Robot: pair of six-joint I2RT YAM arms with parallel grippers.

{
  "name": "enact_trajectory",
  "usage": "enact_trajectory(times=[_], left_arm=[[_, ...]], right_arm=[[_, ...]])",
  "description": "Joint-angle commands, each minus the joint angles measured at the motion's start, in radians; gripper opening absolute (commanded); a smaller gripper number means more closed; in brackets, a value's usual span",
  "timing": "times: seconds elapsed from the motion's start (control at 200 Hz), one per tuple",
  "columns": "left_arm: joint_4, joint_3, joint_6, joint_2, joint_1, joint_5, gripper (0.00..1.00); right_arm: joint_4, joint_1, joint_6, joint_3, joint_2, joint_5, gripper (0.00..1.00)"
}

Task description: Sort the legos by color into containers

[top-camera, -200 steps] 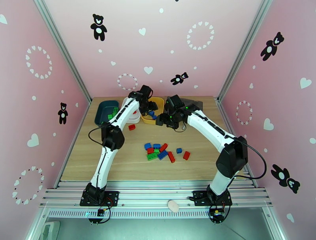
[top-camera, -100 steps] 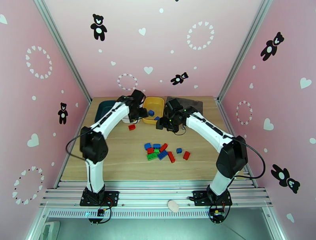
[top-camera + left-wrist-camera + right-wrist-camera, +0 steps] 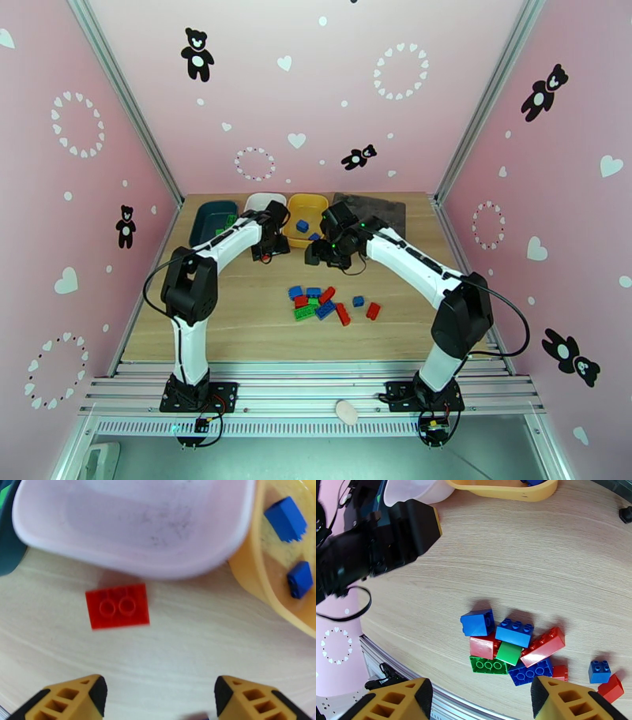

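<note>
Swinging back from the yellow tray [image 3: 252,578] (two blue bricks [image 3: 285,513] lay inside), the left arm [image 3: 233,239] brought its left gripper [image 3: 160,691], jaws apart and empty, low beside the white tray [image 3: 158,572]. The red brick [image 3: 117,606] just ahead looked next. The right gripper [image 3: 480,693] hung spread and empty over the mixed pile [image 3: 509,645].

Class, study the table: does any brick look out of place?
Yes. One red brick lies alone on the table, right beside the white tray but outside it, well apart from the loose pile of bricks.
</note>
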Motion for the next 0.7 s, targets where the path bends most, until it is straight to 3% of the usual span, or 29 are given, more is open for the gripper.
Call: enact_trajectory(times=[0.0,0.31,0.696], left_arm=[[0.025,0.013,0.023,0.031,0.023,-0.047,0.77],[0.048,-0.034,0.009,0.048,0.049,-0.056,0.78],[0.08,-0.004,0.02,0.128,0.069,-0.021,0.68]], right_arm=[[-0.044,0.003,0.002,0.034,-0.008,0.018,0.7],[-0.05,0.003,0.007,0.082,0.051,-0.005,0.7],[-0.109,0.002,-0.023,0.175,0.104,-0.014,0.7]])
